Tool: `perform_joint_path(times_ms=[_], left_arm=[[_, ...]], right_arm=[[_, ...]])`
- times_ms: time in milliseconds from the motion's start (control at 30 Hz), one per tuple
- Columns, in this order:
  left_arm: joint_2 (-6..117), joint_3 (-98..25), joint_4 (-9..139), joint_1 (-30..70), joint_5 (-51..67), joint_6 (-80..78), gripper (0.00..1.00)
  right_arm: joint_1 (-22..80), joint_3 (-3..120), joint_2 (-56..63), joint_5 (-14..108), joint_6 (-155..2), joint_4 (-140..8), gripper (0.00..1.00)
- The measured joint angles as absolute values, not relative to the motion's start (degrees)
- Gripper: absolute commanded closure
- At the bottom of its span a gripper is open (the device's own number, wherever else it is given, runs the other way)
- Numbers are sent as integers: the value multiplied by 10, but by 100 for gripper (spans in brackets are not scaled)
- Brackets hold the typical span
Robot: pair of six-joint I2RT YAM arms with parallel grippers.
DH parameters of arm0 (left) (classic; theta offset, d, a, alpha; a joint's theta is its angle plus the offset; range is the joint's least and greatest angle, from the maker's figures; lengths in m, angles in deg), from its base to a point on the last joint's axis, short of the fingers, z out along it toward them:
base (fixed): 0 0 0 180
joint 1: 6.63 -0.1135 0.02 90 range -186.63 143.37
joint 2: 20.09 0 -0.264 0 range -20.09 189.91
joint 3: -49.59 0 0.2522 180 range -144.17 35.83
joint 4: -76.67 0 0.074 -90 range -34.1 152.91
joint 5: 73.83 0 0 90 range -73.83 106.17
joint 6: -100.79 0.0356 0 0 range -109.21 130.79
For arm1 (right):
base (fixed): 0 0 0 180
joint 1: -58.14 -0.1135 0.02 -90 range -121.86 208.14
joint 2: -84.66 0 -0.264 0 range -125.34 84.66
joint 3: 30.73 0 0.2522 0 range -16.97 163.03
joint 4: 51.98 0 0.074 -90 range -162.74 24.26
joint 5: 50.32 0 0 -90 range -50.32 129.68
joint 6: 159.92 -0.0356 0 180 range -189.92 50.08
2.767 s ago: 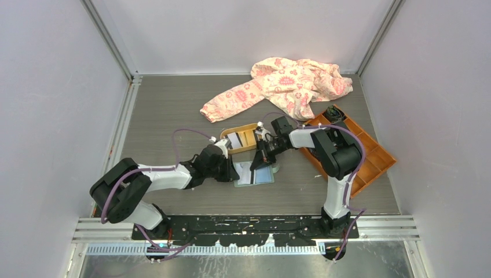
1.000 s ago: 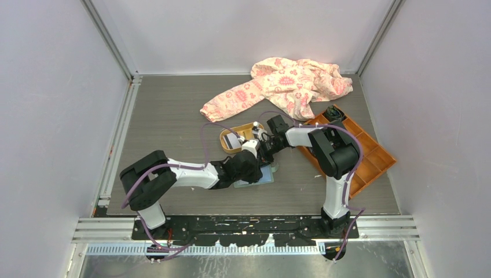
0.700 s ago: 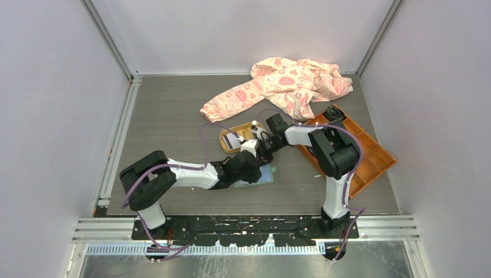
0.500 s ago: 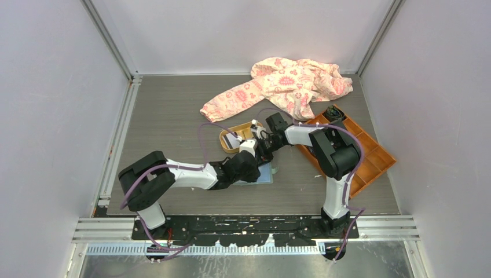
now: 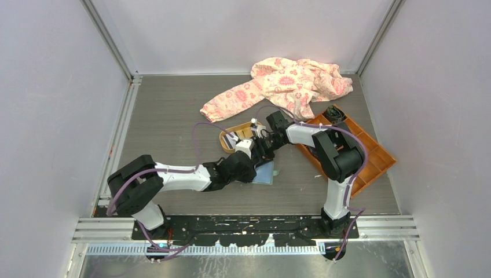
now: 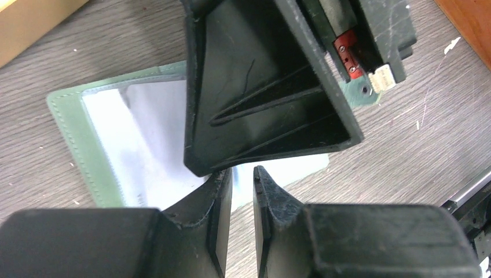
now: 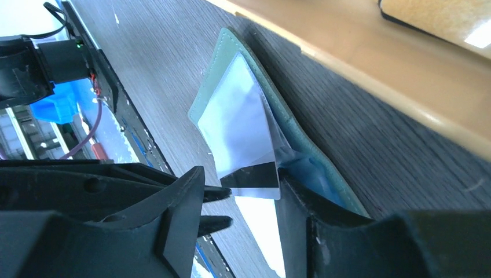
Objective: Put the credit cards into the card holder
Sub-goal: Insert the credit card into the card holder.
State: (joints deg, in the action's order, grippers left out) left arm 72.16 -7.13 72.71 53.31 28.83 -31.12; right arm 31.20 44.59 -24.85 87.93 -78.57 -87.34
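The pale green card holder [image 6: 68, 132] lies open on the table, also seen from above [image 5: 267, 172]. A white credit card [image 7: 240, 124] with a dark stripe stands tilted with one end in the holder's slot. My right gripper [image 7: 240, 186] is open around the card's striped end, and only the right finger touches a corner of it. My left gripper [image 6: 243, 175] rests low at the holder's edge, its jaws a narrow gap apart with nothing between them. Its fingertips [image 7: 219, 194] show in the right wrist view. Another card [image 5: 231, 139] lies in the orange oval tray [image 5: 224, 143].
The oval tray sits just behind the holder. An orange compartmented box [image 5: 370, 157] lies at the right with a dark object in its far corner. A patterned pink cloth [image 5: 284, 84] is spread at the back. The two grippers crowd together over the holder.
The right gripper's jaws have spread and let go of the card, which stays in the holder. The left arm's elbow has swung left while its gripper stayed at the holder.
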Motion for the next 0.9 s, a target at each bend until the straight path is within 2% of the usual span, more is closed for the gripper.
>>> perform_joint_path(times_ms=[167, 600, 900], left_arm=[[706, -63, 722, 532, 291, -299, 78], [679, -36, 791, 529, 223, -275, 82], [748, -54, 838, 529, 203, -275, 84]], right_arm=[[312, 448, -237, 871, -761, -892, 41], [314, 452, -236, 871, -745, -912, 43], [314, 452, -236, 871, -746, -913, 45]])
